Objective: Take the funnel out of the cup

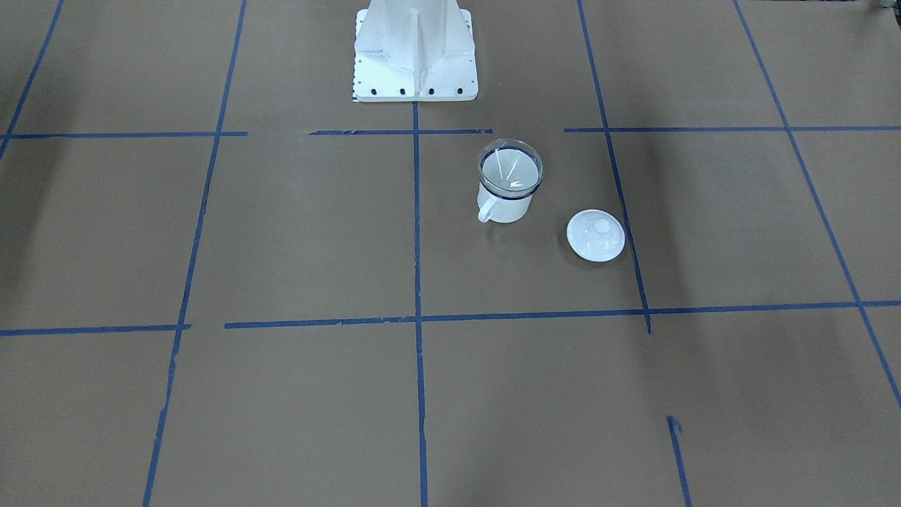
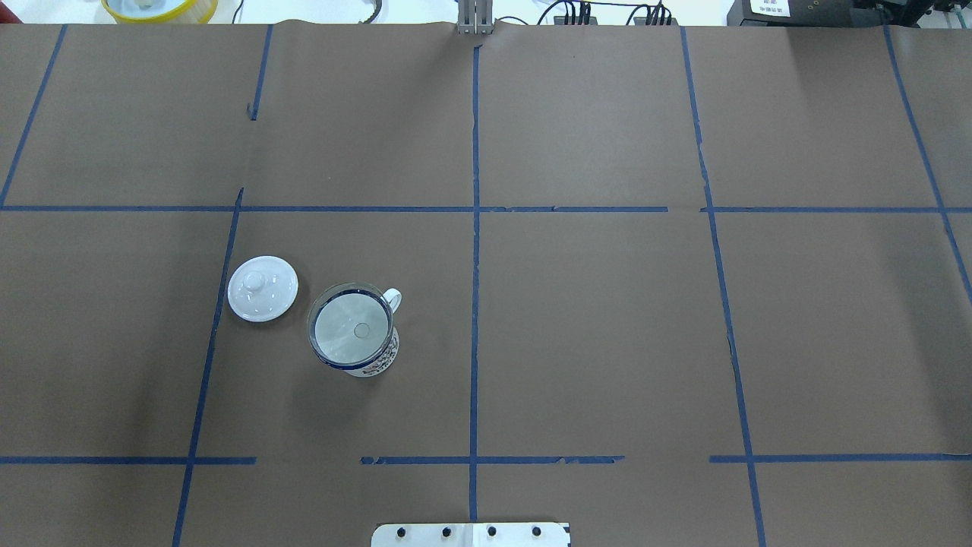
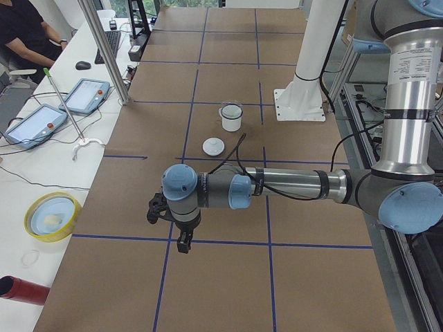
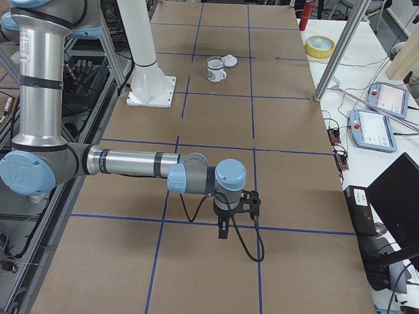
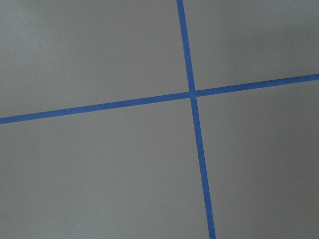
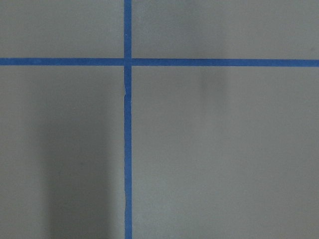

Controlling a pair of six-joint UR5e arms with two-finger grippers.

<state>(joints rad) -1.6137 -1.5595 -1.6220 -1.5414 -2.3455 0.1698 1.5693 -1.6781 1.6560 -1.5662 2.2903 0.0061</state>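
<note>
Approach not yet begun. The funnel point(image 2: 345, 338) sits in the cup point(image 1: 504, 208), beside a lid point(image 2: 263, 289) on the counter point(image 2: 607, 342). Left arm point(image 3: 277, 185) and right arm point(image 4: 131, 162) hang well apart from it; I cannot tell whether the jaws are spread. Next, I judge: left arm over, pinch funnel rim, lift straight.

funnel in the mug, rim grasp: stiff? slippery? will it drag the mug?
Probably stiff and light: the funnel looks like thin clear plastic holding a round rim. Likely slippery, given its glossy highlights. It stands proud of the cup rim, so it should lift free, though a tilted pull might nudge the cup.
</note>
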